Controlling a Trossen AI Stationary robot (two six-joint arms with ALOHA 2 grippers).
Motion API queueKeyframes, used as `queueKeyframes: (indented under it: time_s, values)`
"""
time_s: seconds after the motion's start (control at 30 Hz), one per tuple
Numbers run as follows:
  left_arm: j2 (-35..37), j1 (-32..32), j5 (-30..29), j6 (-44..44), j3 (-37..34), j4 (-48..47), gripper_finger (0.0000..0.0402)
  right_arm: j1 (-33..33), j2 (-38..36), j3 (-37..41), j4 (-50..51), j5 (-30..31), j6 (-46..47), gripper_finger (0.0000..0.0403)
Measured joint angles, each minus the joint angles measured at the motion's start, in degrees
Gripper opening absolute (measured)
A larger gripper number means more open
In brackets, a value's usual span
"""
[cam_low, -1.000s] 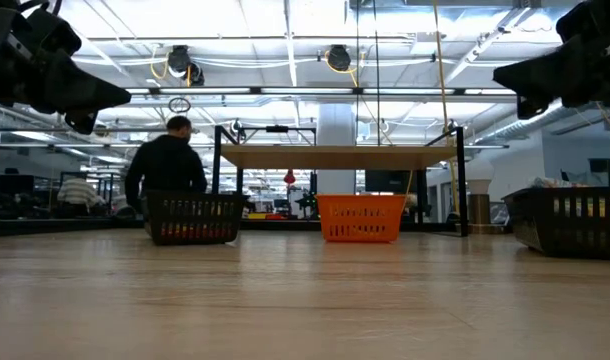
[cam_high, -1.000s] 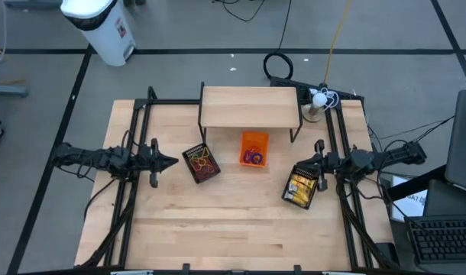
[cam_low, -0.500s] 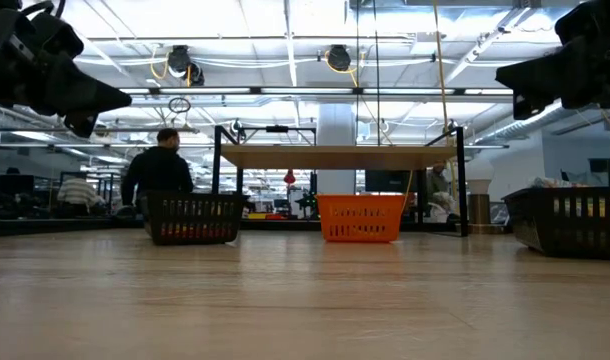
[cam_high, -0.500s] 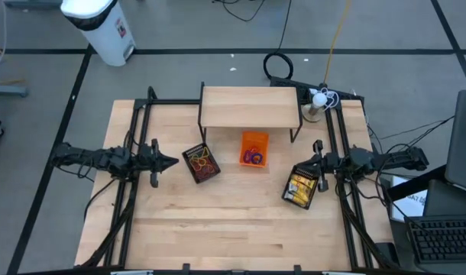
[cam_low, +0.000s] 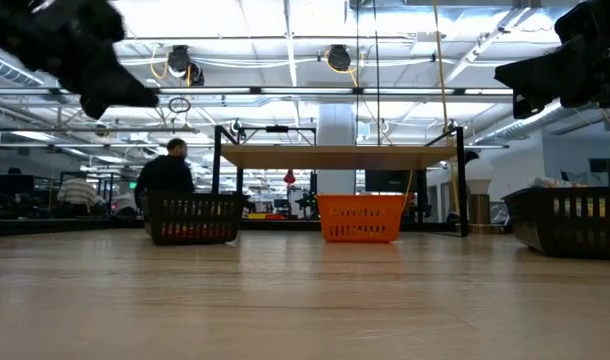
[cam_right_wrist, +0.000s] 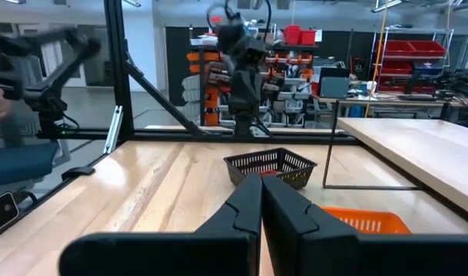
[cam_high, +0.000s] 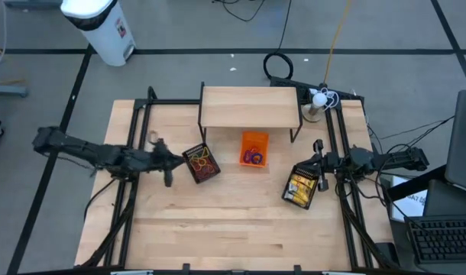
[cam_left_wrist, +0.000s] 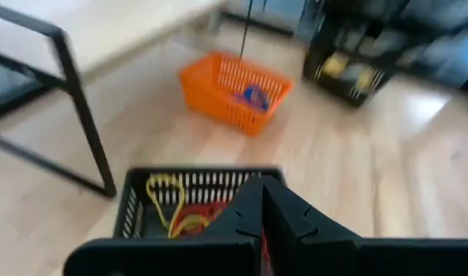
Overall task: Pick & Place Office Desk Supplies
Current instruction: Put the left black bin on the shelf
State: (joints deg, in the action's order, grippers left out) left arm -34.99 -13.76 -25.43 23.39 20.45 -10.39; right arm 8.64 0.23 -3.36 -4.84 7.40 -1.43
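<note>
Left pincer (cam_high: pixel 173 159) hovering above the table (cam_high: pixel 218 229), just left of the left black basket (cam_high: pixel 202 163), fingers pressed together with nothing between them, as seen in the left wrist view. Right pincer (cam_high: pixel 318 169) poised at the right side, directly beside the right black basket (cam_high: pixel 302 186), fingers likewise closed flat on each other and empty, as seen in the right wrist view.

Three baskets resting on the table. Left black basket tilted at an angle, holding thin orange-red and yellow rubber bands (cam_high: pixel 203 162); same bands visible through its open top in the left wrist view (cam_left_wrist: pixel 173 211). Orange basket (cam_high: pixel 254 149) in the middle, just near of the small wooden shelf (cam_high: pixel 250 105), containing blue and purple rings (cam_high: pixel 254 157). Right black basket, also set askew, filled with yellow-and-white pieces (cam_high: pixel 299 187).

Seen level across the table: left black basket (cam_low: pixel 193 219) to the left, orange basket (cam_low: pixel 361 218) in the centre under the shelf, right black basket (cam_low: pixel 570 221) at the right edge. Beyond the table, a person (cam_low: pixel 165 175) in dark clothing behind the left black basket. On the floor past the far left corner, a white bin (cam_high: pixel 100 27).
</note>
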Motion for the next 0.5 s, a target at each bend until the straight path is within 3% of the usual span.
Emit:
queueKeyframes:
  time_s: [0.23, 0.33, 0.5]
  values:
    - [-29.65, -0.68, 1.08, 8.90, 23.24, -17.64, 0.0031, 0.00, 0.09, 0.04, 0.45, -0.02, 0.62, 0.0000]
    - [-39.86, -0.55, 4.35, 9.86, 32.69, -26.47, 0.0061, 0.02, 0.47, 0.04, 0.66, -0.02, 0.70, 0.0000]
    - [-52.82, -0.16, 4.93, 7.51, 45.86, -39.11, 0.0124, 0.02, 0.92, 0.04, 0.78, -0.06, 0.74, 0.0000]
